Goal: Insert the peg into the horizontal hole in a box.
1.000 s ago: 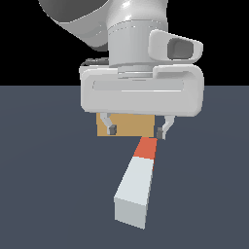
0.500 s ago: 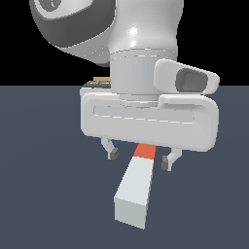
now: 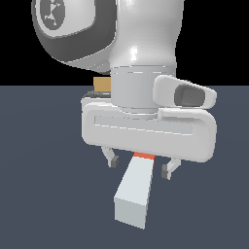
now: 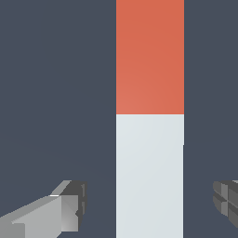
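Above the peg (image 3: 135, 192) now, my gripper (image 3: 141, 165) has dropped from a second ago, fingers (image 4: 69, 209) spread wide astride it, grasp coming.

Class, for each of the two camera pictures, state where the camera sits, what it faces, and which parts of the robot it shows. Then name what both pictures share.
Exterior view: off the arm, low, facing the white gripper, open over the long grey-white peg with a red-orange end; arm shows, tan box behind.
Wrist view: on the wrist, looking down on the peg; grey fingertips show either side.
Shared: peg and fingertips.
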Robot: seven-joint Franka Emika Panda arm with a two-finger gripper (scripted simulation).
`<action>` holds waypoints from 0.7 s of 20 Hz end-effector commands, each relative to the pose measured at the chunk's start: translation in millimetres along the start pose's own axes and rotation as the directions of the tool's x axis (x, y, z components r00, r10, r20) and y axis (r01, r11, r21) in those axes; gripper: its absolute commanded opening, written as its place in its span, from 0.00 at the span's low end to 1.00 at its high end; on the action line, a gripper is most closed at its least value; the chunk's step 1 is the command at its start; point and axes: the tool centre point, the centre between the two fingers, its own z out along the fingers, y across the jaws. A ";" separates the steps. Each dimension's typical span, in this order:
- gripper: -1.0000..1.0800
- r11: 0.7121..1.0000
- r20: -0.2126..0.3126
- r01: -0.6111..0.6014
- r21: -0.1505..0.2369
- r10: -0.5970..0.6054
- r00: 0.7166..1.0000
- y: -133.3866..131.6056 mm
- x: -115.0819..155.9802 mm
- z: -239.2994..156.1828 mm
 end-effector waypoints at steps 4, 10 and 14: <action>0.96 1.000 0.000 -0.001 0.001 0.001 1.000 -0.9 -0.4 27.2; 0.96 1.000 0.000 -0.001 0.001 0.001 1.000 0.5 -0.2 35.8; 0.00 1.000 0.000 -0.001 0.001 0.001 1.000 0.5 -0.2 35.8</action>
